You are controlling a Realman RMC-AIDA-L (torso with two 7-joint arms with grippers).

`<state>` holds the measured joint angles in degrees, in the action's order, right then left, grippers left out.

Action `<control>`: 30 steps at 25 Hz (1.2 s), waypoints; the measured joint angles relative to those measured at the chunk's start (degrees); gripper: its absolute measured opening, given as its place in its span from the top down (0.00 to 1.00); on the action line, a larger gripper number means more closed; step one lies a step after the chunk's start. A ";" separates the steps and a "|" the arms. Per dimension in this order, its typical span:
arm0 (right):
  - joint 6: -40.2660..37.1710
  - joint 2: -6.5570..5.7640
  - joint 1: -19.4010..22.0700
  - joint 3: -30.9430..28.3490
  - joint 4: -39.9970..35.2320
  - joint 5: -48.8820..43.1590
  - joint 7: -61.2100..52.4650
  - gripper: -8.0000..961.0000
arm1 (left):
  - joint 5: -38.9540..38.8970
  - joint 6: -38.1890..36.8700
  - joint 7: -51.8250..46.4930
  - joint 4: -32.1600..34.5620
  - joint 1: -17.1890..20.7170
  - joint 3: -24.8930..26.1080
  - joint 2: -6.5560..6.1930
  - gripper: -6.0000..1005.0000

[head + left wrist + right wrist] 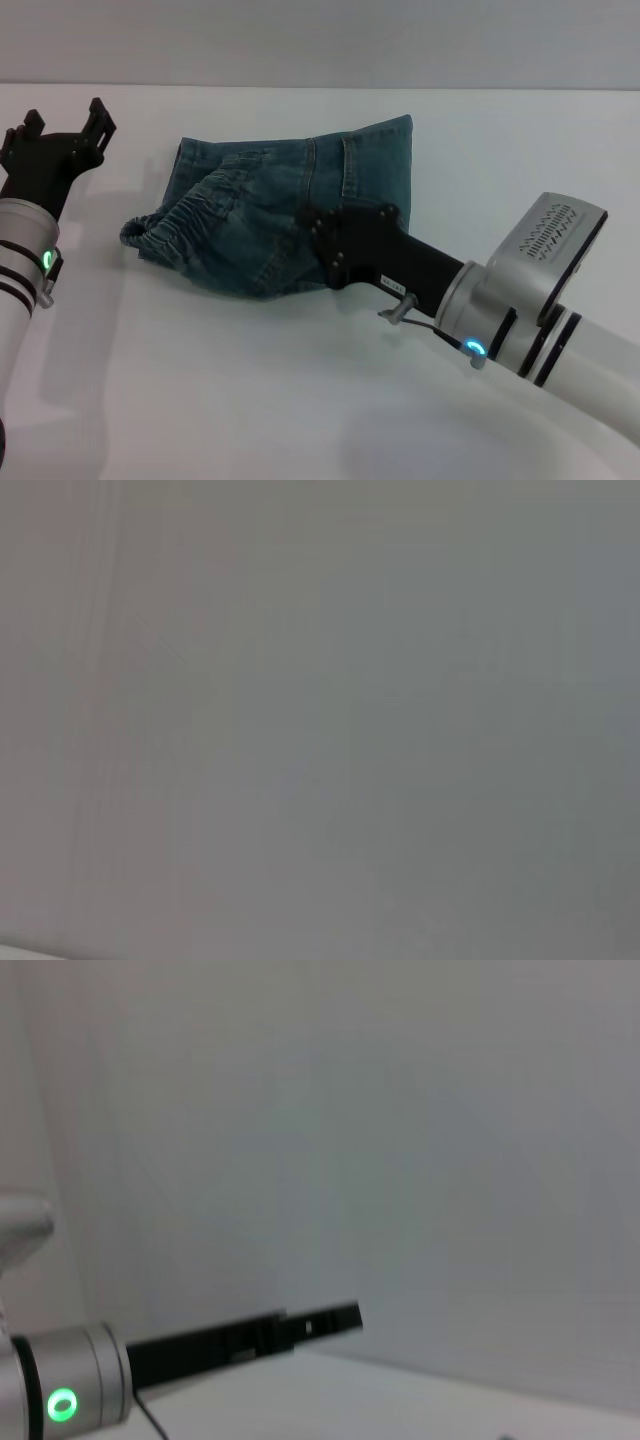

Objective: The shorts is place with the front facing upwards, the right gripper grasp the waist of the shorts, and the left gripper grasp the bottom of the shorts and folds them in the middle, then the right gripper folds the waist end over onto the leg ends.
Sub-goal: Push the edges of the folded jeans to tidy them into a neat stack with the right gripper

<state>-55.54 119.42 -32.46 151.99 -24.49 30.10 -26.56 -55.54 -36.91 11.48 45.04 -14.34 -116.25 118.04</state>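
Shorts [275, 215], one, folded, right gripper [318, 240] above it, left gripper [65, 135] apart.

White table [250, 400] fills most of the head view, smooth matte top, near side to far side. Far edge runs straight left to right, just below a plain pale grey wall [320, 40]. Wall bare, evenly lit, no seams visible. Soft diffuse light from above, faint grey shadows on the table at near left and near right. Left wrist view: only flat grey surface, cannot tell what. Right wrist view: same grey wall [400, 1110] above a strip of white table [380, 1400].
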 joint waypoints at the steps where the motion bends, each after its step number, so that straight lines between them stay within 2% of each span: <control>1: 0.18 -0.03 -0.04 -0.01 0.68 -0.70 -1.64 0.94 | 0.00 -0.01 0.00 0.06 0.01 -0.14 0.01 0.20; 5: 1.25 -0.07 -0.03 -0.25 2.65 -2.38 -4.92 0.99 | 0.00 -0.03 -0.03 0.11 0.01 -0.37 0.14 0.20; 15: 3.54 -0.14 -0.61 -0.94 6.09 -2.10 -6.80 0.99 | -0.01 -1.38 -0.13 0.31 0.28 -1.89 0.03 0.20; 24: 5.40 -0.16 -0.76 -4.30 8.98 -1.92 -7.37 0.99 | -0.01 -1.91 -0.15 0.07 0.42 -2.73 -0.07 0.20; 30: 7.06 -0.50 -1.43 -8.53 12.38 -1.88 -7.43 0.99 | -0.01 -1.73 -0.15 -0.18 0.45 -2.75 -0.10 0.20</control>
<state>-48.47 118.92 -33.89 143.46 -12.11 28.22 -33.99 -55.55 -38.64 11.33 44.85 -13.89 -119.00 117.94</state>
